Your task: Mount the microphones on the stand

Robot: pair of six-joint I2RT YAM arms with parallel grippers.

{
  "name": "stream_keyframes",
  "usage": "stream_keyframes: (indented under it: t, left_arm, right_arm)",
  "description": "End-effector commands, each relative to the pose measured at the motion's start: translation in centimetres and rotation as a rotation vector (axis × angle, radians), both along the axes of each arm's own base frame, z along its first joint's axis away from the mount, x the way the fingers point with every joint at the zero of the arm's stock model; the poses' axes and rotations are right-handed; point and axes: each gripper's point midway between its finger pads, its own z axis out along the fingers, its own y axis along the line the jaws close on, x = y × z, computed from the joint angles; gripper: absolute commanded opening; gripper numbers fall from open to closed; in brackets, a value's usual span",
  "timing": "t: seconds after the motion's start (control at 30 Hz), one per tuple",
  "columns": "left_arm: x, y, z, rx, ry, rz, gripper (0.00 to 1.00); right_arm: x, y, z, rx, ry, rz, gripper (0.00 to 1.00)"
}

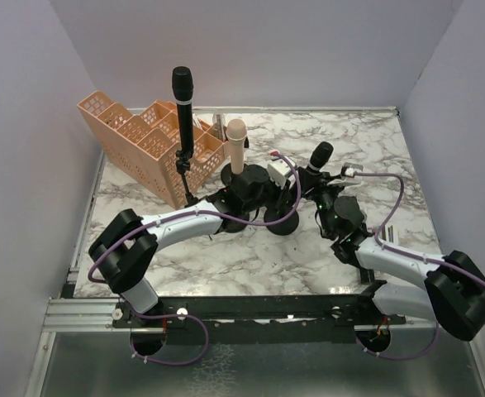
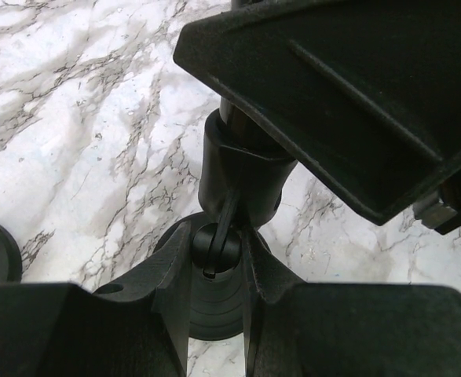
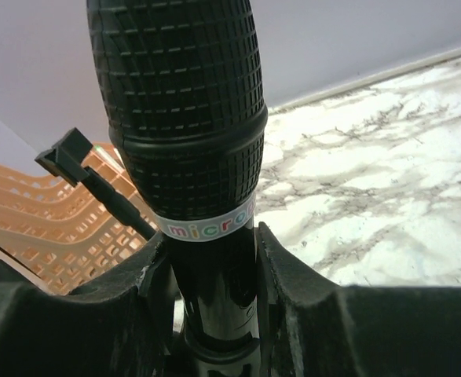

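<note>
1. The mic point(image 3: 179, 118) stands upright in the right gripper point(image 3: 213, 267). Both fingers are clenched on its handle just under the labelled band. The head is left free, which I judge kept the handle's lower end available for seating.
2. In the top view this mic sits right of centre above the table point(image 1: 374, 157), close to the left arm's work spot and already seated in its stand's clip.
3. The stand point(image 2: 242, 169) is pinched by the left gripper point(image 2: 214, 267). Its fingers are closed on the small joint below the clip, directly over the round base point(image 2: 214, 314).
4. That hold looks meant to brace the stand so it would not tip or slide when the mic was pressed in.
5. From the left wrist view I can tell that the clip is not empty.
6. Further out, a tall mic point(image 1: 183, 87) is already on its own stand, and a beige mic point(image 1: 237, 136) stands upright just behind the left gripper.
7. The basket point(image 1: 143, 136) sits at the back left, beside the tall mic.
8. Next, I judge, the right gripper must let go of the handle.
</note>
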Motion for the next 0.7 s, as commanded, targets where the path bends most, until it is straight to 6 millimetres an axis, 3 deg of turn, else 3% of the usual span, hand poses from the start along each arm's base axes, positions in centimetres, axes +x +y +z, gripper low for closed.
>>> stream_keyframes:
  t: [0.0, 0.1, 0.2, 0.4, 0.67]
  left_arm:
    - [-1.2, 0.3, -6.9, 0.122, 0.137, -0.004, 0.0]
    - [-1.0, 0.4, -7.0, 0.127, 0.132, 0.007, 0.0]
    - [-0.8, 0.5, -6.9, 0.123, 0.127, 0.018, 0.0]
    - [-0.1, 0.4, -6.4, 0.116, 0.107, 0.045, 0.0]
    - [2.5, -0.9, -3.7, 0.074, 0.067, 0.133, 0.0]
  right_arm:
    - [-8.0, 3.3, -12.9, -0.196, 0.541, 0.251, 0.19]
    - [-7.3, 2.4, -9.1, -0.144, 0.483, 0.185, 0.44]
    - [-7.0, 1.0, -6.1, -0.115, 0.443, 0.117, 0.59]
    - [-6.9, -1.5, -1.8, -0.069, 0.444, -0.015, 0.67]
    - [-8.4, -6.1, 0.0, 0.008, 0.475, -0.213, 0.67]
